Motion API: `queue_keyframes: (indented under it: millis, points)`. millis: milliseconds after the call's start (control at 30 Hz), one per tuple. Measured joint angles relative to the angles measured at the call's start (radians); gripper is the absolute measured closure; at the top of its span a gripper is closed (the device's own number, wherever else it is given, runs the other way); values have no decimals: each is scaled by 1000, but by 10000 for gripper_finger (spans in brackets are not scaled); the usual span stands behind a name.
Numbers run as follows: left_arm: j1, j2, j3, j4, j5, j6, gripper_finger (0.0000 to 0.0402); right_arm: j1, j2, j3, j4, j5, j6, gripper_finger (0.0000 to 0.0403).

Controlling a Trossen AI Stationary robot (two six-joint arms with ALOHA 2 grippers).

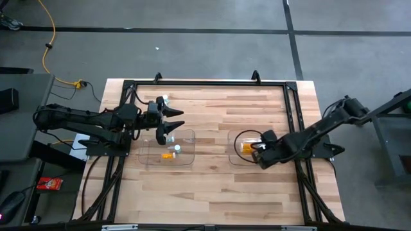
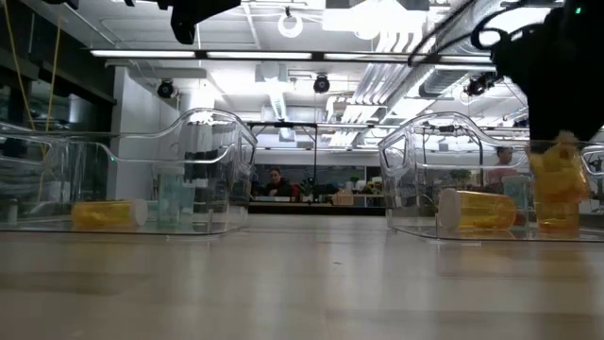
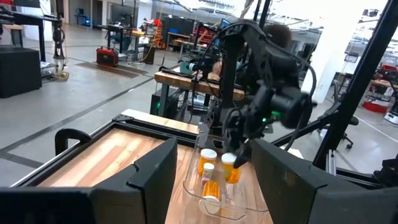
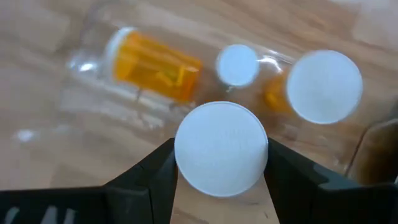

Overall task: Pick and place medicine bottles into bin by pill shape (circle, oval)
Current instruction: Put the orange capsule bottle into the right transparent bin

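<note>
My right gripper [image 1: 257,151] reaches down into the right clear bin [image 1: 234,157] and is shut on an amber bottle with a white cap [image 4: 221,148]. Beside it in that bin an amber bottle [image 4: 152,62] lies on its side, and two more white-capped bottles [image 4: 323,86] stand upright. My left gripper [image 1: 170,124] is open and empty, raised over the far side of the left clear bin [image 1: 149,160]. That bin holds an amber bottle lying down [image 1: 168,155] and a pale bottle [image 1: 177,148]. My right gripper pinches the amber bottle between its two fingers [image 4: 158,171], which stand on opposite sides of the white cap [image 4: 221,118]. The fingers come from above, pointing down. The bottle is upright [image 2: 557,194], lifted, up near the bin's rim.
A small white-capped bottle [image 1: 165,99] stands on the table beyond the left bin, near the far rail. A black frame [image 1: 205,82] runs around the wooden table top. Bare wood lies between the bins and along the near edge. A person sits in the room behind [image 2: 276,181].
</note>
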Motion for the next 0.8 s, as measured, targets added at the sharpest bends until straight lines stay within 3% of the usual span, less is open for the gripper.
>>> queue_keyframes:
  millis: [133, 400, 800]
  points:
    - [0, 0, 0, 0, 0, 0, 202, -4, 57, -15, 3, 34, 125, 217]
    - [0, 0, 0, 0, 0, 0, 202, -4, 142, -15, 5, 45, 216, 217]
    - [0, 0, 0, 0, 1, 0, 202, -4, 174, -15, 10, 45, 216, 216]
